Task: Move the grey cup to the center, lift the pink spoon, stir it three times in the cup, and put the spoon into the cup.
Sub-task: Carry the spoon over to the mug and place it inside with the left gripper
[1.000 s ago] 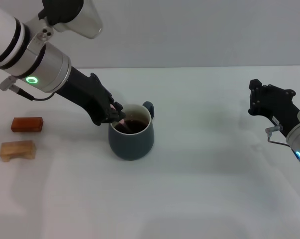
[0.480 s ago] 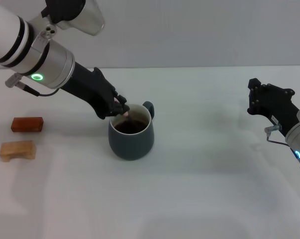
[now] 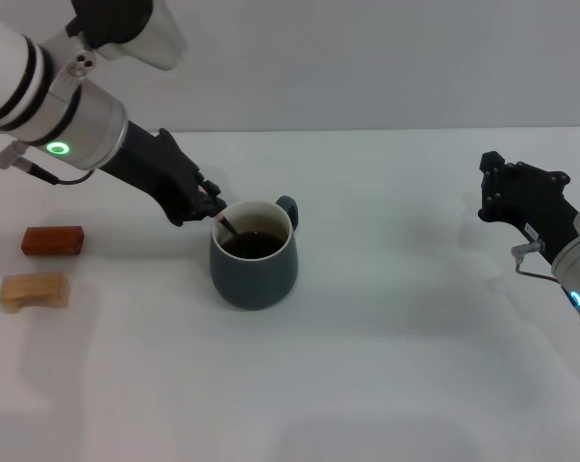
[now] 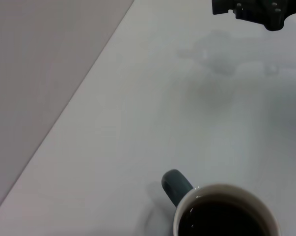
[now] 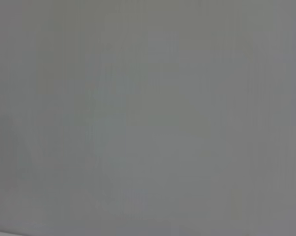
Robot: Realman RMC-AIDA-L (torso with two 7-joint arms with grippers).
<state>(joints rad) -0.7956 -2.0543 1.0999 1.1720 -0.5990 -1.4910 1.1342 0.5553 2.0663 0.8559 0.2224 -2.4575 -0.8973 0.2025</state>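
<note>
Near the middle of the white table [image 3: 386, 366] stood the grey cup [image 3: 254, 271], upright, handle toward the robot's far right, dark brown liquid inside. Leaning against its inner rim on the robot's left side was the pink spoon [image 3: 225, 226], bowl end down in the liquid, handle running up past the rim into the left gripper's fingers. Left gripper [image 3: 205, 202] sat just beside the cup at rim height, w/ its fingertips closed on the spoon's handle. Left wrist view showed the cup's rim, handle and liquid, and the right gripper's dark fingers at the top, but no left fingers. Right gripper [image 3: 506, 197] hung idle well apart at the robot's right; finger state unclear. Two small blocks, a reddish-brown block [image 3: 52, 240] and a wooden block [image 3: 35, 289], lay at the robot's far left. Risk, as a judgement: if the fingers snagged the handle on pulling away, the spoon could flip out or the cup tip and spill.
</note>
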